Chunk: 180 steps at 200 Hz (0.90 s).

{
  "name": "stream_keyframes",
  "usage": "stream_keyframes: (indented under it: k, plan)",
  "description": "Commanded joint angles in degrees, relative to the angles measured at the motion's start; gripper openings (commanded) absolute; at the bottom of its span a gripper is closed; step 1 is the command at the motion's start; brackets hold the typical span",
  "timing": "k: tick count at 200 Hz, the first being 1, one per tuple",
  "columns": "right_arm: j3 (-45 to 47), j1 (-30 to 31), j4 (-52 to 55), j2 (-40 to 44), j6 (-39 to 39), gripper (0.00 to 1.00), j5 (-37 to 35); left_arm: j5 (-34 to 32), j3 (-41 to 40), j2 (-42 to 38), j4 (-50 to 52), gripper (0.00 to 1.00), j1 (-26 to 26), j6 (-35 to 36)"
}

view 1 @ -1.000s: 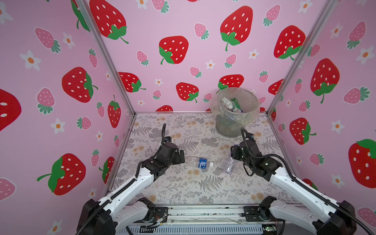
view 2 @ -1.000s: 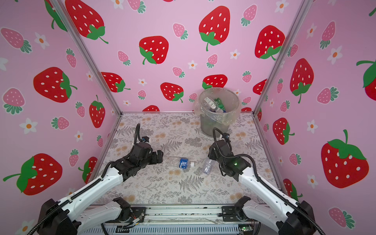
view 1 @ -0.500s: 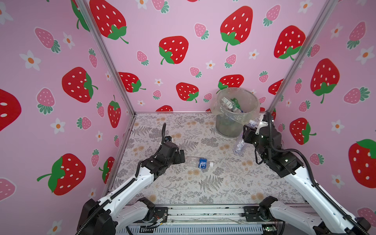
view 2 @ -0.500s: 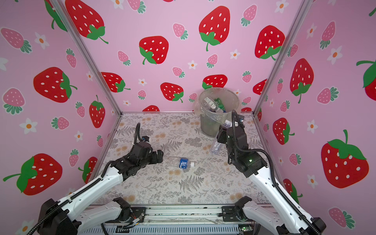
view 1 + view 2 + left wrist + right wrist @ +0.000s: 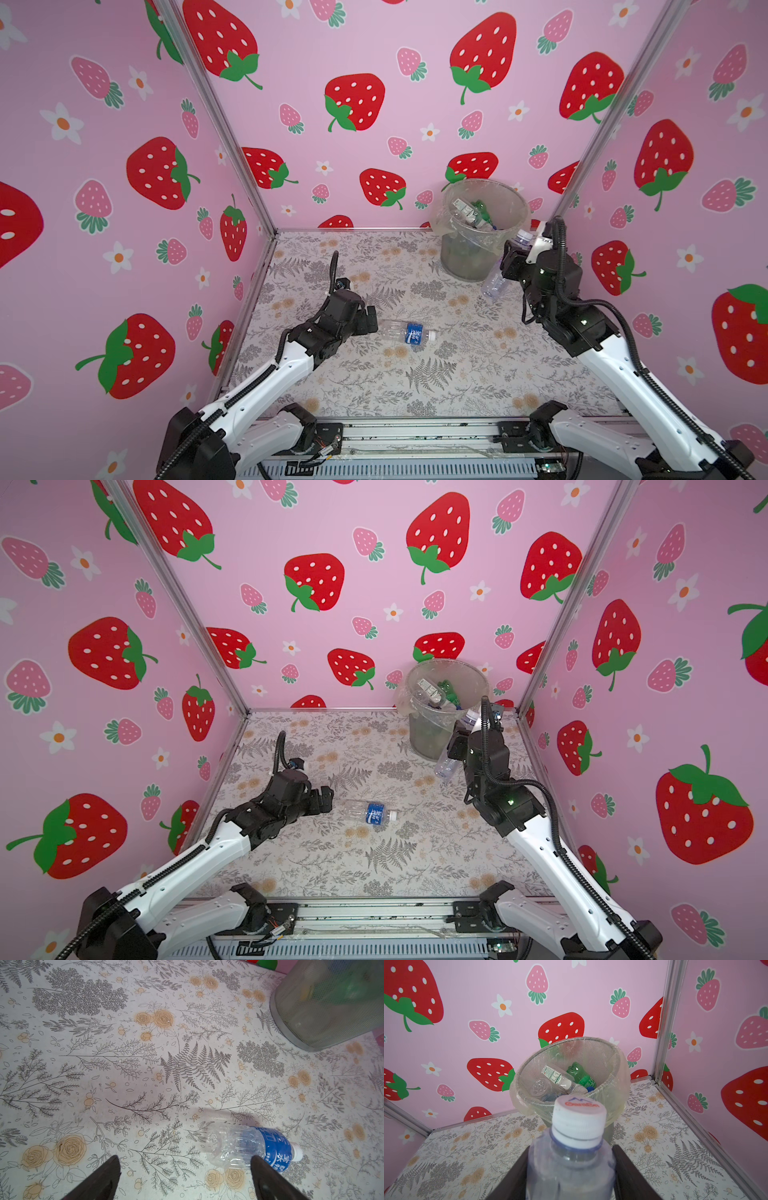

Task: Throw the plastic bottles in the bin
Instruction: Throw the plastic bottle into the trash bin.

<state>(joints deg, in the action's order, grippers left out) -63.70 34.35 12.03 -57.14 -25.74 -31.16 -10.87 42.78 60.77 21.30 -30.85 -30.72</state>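
A clear plastic bottle with a blue label [image 5: 405,332] [image 5: 372,812] [image 5: 249,1147] lies on its side mid-floor. My left gripper [image 5: 370,321] [image 5: 326,801] [image 5: 185,1160] is open just beside its base, which lies next to one finger. My right gripper [image 5: 510,259] [image 5: 456,746] [image 5: 571,1169] is shut on a clear white-capped bottle [image 5: 493,284] [image 5: 445,767] [image 5: 578,1124]. It holds the bottle tilted above the floor, close to the bin's right side. The grey mesh bin [image 5: 463,257] [image 5: 422,737] [image 5: 619,1086] [image 5: 332,1012] stands at the back right and holds several bottles, one of them green [image 5: 581,1077].
Pink strawberry walls close in the floor on three sides. A metal corner post [image 5: 582,187] rises just behind my right arm. The bin's clear liner [image 5: 529,1105] hangs over its rim.
My right arm has lifted its bottle off the floor and carried it back and right, up to the bin's side. The left arm and the floor bottle have not moved.
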Motion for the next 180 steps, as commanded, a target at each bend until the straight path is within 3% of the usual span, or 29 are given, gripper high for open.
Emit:
stream_keyframes:
  k: [1,32,65,72,98,110,129,164,180]
  plan:
    - [-1.32,-0.5,-3.33,0.35,1.42,0.57,-1.63,-0.2,1.14,-0.81,0.9,0.99,0.27,-1.05]
    - [-9.56,-2.57,-4.6,-6.32,3.55,0.57,-2.53,0.66,1.32,-0.35,0.42,0.99,0.27,-1.27]
    - [-32.08,-9.33,-5.05,-24.96,7.88,0.58,1.33,1.51,2.54,-0.06,1.09,0.99,0.26,-1.52]
    - [-39.09,-10.94,-2.71,-30.15,7.94,0.63,2.17,1.71,2.55,-0.29,1.16,0.99,0.27,-1.81]
    - [-69.39,-14.69,15.33,-49.48,6.05,0.98,7.54,2.0,1.93,-1.9,1.23,0.99,0.27,-3.18]
    - [-76.28,-14.81,20.97,-53.7,5.22,0.99,9.62,2.0,1.56,-2.77,1.3,0.99,0.27,-3.43]
    - [-68.52,-14.84,19.44,-50.4,3.37,0.99,13.04,1.51,1.07,-3.71,1.52,0.99,0.26,-3.65]
    - [-32.76,-14.8,-1.64,-30.26,1.33,0.99,19.52,1.64,1.0,-3.14,1.28,0.99,0.27,-3.47]
    - [-22.57,-14.84,-6.66,-23.16,-0.9,0.99,20.31,1.81,1.22,-2.06,1.13,0.99,0.27,-3.36]
